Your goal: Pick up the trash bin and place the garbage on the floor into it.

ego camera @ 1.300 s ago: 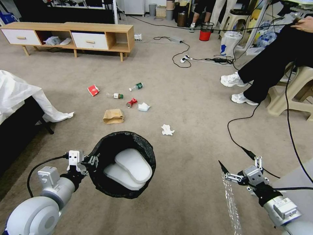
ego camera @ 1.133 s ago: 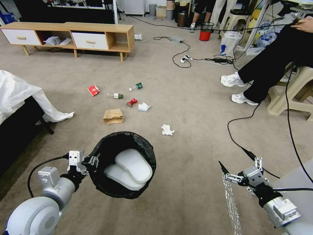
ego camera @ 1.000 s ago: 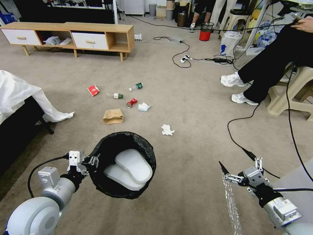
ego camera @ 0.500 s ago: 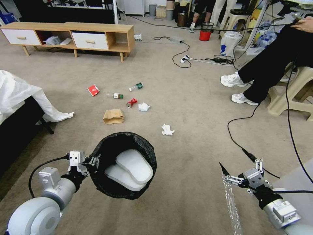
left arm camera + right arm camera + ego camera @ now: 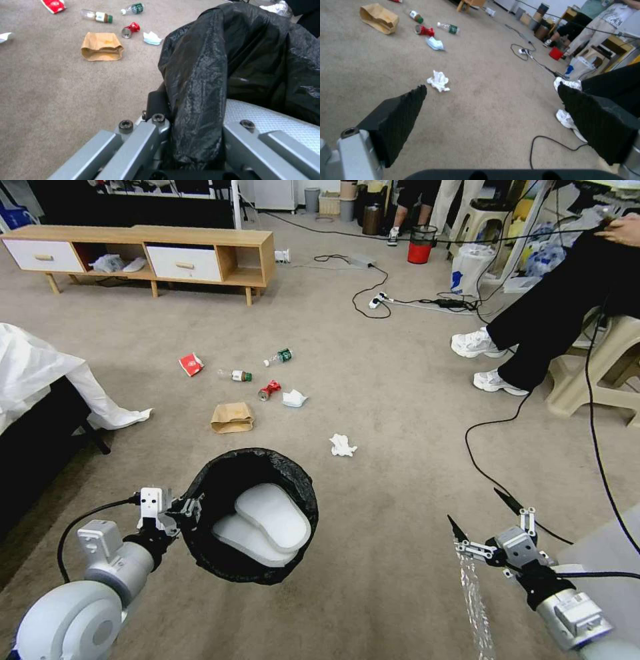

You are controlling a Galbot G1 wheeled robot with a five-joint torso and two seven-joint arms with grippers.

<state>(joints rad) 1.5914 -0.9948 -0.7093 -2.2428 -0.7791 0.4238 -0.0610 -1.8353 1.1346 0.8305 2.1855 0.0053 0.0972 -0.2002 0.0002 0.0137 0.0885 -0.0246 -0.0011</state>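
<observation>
I am holding the bin (image 5: 250,513) up off the floor (image 5: 373,400) with my left tool (image 5: 189,508), which is clenched on the left edge of its rim, the black bag (image 5: 213,75) pinched between the pads. The bin is tilting its mouth toward my head camera, and two pale flat shapes are showing inside it. My right tool (image 5: 481,517) is hanging released, low on the right above the carpet, its two dark fingers (image 5: 400,117) spread wide with nothing between them.

Just past the bin, a crumpled tissue (image 5: 343,445) is lying on the floor, between my two tools and a little ahead. To the left of it, the brown paper bag (image 5: 232,417) is lying flat. Beyond the bag, the crushed red can (image 5: 269,390) is sitting just beside a pale blue face mask. Farther on, one clear bottle (image 5: 237,375) is lying on its side, with another bottle (image 5: 279,357) to its right and the red-white packet (image 5: 191,364) to its left.

A black cable (image 5: 493,447) is running across the carpet on the right, near my right tool. A low wooden cabinet (image 5: 140,253) is standing at the far left.
</observation>
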